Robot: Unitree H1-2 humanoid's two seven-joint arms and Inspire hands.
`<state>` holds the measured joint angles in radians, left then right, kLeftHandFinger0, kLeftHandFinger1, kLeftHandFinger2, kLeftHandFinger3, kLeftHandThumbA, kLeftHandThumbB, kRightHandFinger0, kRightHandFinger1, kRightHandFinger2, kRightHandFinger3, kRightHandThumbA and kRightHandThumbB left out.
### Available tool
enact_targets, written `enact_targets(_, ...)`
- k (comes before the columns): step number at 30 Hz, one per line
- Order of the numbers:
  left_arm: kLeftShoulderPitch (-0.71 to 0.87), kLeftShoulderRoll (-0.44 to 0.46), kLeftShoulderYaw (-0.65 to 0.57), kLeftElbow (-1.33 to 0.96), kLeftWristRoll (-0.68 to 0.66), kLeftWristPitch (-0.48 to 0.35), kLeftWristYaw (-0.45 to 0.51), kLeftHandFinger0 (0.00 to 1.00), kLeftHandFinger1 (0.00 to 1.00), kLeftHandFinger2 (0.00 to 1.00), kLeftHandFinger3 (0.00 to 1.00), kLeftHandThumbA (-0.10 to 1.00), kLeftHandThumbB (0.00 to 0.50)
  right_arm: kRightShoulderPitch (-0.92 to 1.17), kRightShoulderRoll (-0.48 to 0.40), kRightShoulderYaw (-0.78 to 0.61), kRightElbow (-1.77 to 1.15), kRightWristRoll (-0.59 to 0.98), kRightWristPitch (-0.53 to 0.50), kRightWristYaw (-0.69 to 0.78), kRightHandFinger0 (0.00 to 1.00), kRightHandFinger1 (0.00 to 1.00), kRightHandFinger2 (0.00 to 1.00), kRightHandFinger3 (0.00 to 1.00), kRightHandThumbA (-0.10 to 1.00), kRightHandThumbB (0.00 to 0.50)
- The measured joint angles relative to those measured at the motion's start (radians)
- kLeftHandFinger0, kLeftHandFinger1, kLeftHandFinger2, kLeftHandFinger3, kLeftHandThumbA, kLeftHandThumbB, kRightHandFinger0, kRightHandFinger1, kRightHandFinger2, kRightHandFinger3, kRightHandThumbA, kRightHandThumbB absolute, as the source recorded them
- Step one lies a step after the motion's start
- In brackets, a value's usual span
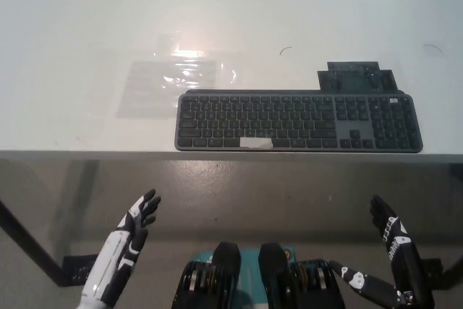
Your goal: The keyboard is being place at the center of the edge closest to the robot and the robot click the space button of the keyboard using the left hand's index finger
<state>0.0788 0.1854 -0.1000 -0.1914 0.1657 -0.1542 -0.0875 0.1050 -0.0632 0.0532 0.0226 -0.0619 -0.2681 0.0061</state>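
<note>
Keyboard (299, 122) lies along the table's (72, 34) near edge, slightly toward 3 o'clock; left hand (130, 240) hangs at 7 o'clock below it, fingers spread and empty, with right hand (391, 240) resting likewise at 5 o'clock. Risk: spread fingers may hit keys beside the pale-taped space bar (255, 143), or clip the table lip on the way up. Key legends unreadable; no brand legible.

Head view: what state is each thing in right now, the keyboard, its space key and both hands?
keyboard: flat on the table by its near edge, untouched.
space key: pale tape on it, no finger on it.
left hand: open, below the table edge, holding nothing.
right hand: open, low at the right, empty.
</note>
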Motion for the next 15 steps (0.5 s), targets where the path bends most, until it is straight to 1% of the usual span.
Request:
enact_targets(1, -0.008, 0.008, -0.003, -0.007, 0.020, -0.002, 0.001, 0.07, 0.00, 0.00, 1.00, 1.00, 0.451, 0.000, 0.000, 0.000, 0.001, 0.000, 0.000, 0.000, 1.00, 1.00, 1.00, 1.00, 1.00, 0.423)
enact_targets(2, -0.014, 0.013, -0.006, -0.015, 0.040, -0.003, 0.001, 0.02, 0.00, 0.00, 1.00, 1.00, 0.451, 0.001, 0.000, 0.000, 0.001, 0.000, 0.000, 0.000, 1.00, 1.00, 1.00, 1.00, 1.00, 0.422)
enact_targets(3, -0.026, 0.017, -0.010, -0.025, 0.066, -0.004, 0.002, 0.00, 0.00, 0.00, 1.00, 1.00, 0.448, 0.001, 0.000, 0.000, 0.001, 0.000, 0.000, 0.000, 1.00, 1.00, 1.00, 1.00, 1.00, 0.422)
enact_targets(5, -0.047, 0.021, -0.018, -0.041, 0.104, -0.004, 0.002, 0.00, 0.00, 0.01, 1.00, 1.00, 0.485, 0.002, 0.000, 0.000, 0.001, 0.000, 0.000, 0.000, 1.00, 1.00, 1.00, 1.00, 1.00, 0.423)
enact_targets(6, -0.062, 0.023, -0.025, -0.051, 0.127, -0.004, 0.002, 0.00, 0.00, 0.00, 1.00, 1.00, 0.499, 0.002, 0.000, 0.000, 0.001, 0.000, 0.000, 0.000, 1.00, 1.00, 1.00, 1.00, 1.00, 0.413)
enact_targets(8, -0.088, 0.025, -0.037, -0.057, 0.164, -0.004, 0.001, 0.00, 0.00, 0.00, 1.00, 1.00, 0.500, 0.002, 0.000, 0.000, 0.001, 0.001, 0.000, 0.000, 1.00, 1.00, 1.00, 1.00, 1.00, 0.414)
enact_targets(9, -0.105, 0.025, -0.044, -0.058, 0.180, -0.004, 0.001, 0.00, 0.00, 0.00, 1.00, 1.00, 0.489, 0.002, 0.000, 0.000, 0.001, 0.001, 0.000, 0.000, 1.00, 1.00, 1.00, 1.00, 1.00, 0.411)
enact_targets(12, -0.168, 0.029, -0.072, -0.060, 0.254, -0.001, -0.002, 0.00, 0.00, 0.00, 1.00, 1.00, 0.500, 0.001, 0.000, 0.000, 0.001, -0.001, -0.001, 0.000, 1.00, 1.00, 1.00, 1.00, 1.00, 0.421)
enact_targets(15, -0.225, 0.034, -0.097, -0.053, 0.307, 0.007, -0.011, 0.00, 0.00, 0.00, 1.00, 1.00, 0.499, 0.000, 0.000, 0.000, 0.001, -0.001, -0.001, 0.000, 1.00, 1.00, 1.00, 1.00, 1.00, 0.425)
